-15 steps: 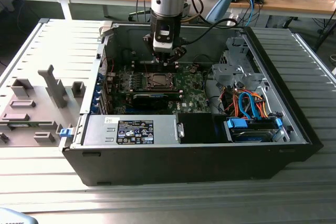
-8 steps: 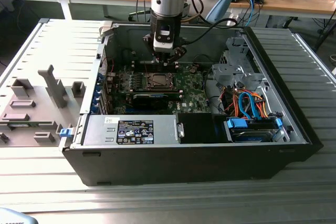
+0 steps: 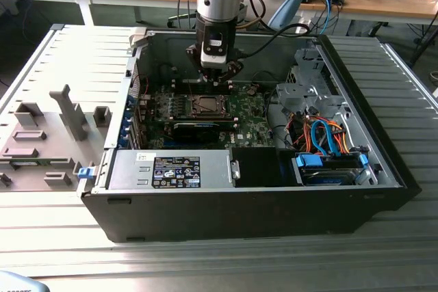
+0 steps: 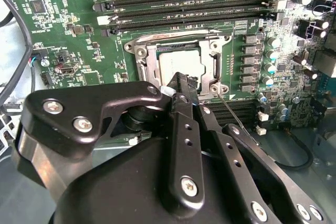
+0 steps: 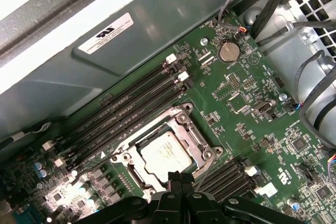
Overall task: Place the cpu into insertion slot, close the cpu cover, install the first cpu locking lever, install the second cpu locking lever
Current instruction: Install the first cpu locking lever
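Nearest me, the open computer case (image 3: 226, 203) shows a power supply (image 3: 171, 171) with a white-and-black label (image 3: 176, 171), its print too small to read. Beyond it the gripper (image 4: 178, 85) hangs directly above the insertion slot (image 5: 165, 150), fingers pressed together and holding nothing. The cpu (image 4: 181, 65) lies seated in that slot, just past the fingertips, its pale face showing through the cpu cover (image 4: 149, 66) lying down around it. A thin locking lever (image 4: 231, 109) runs slanting beside the socket.

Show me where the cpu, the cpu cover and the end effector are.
cpu (image 5: 167, 155): first wrist view, middle of its pale metal face.
cpu cover (image 4: 153, 64): second wrist view, side bar of the silvery frame.
end effector (image 4: 181, 85): second wrist view, at the black fingertips.
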